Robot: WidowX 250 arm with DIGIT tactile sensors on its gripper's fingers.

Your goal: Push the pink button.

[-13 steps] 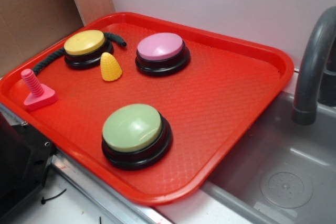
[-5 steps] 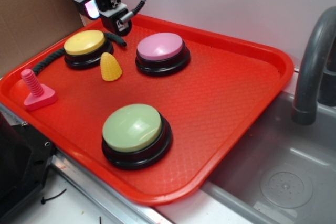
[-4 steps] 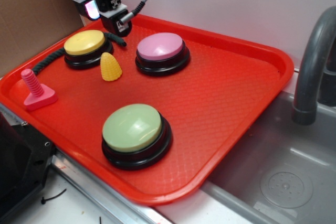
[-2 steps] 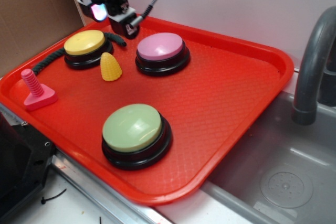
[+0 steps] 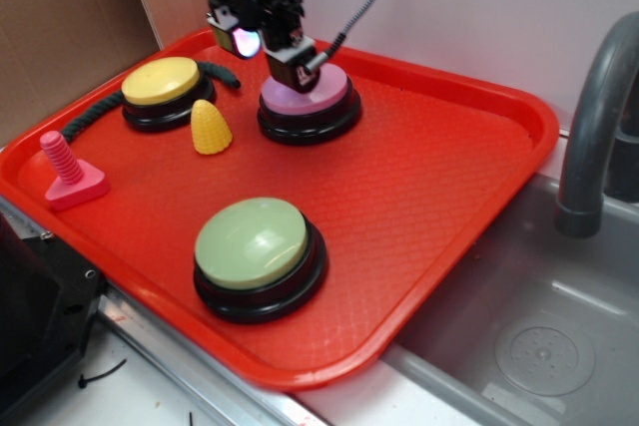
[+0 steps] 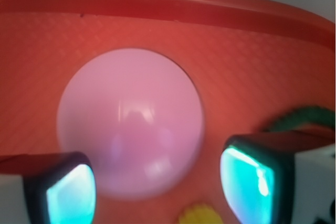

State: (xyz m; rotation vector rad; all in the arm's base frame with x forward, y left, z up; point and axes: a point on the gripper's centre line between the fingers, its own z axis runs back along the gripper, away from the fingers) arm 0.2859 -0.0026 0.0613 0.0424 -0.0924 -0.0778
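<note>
Hovering my gripper [image 6: 157, 192] over the pink button [image 6: 130, 121], fingers [image 6: 68, 192] spread apart, its dome between and ahead of them, red tray [image 6: 262, 40] beyond

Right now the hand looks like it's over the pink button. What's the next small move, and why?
Probably a short straight drop. In the exterior view the hand sits above the pink button, covering its rear-left part. The wrist view shows the dome between the two fingers, slightly off toward the left one. Contact can't be confirmed, so lower gently, perhaps nudging to centre first.
</note>
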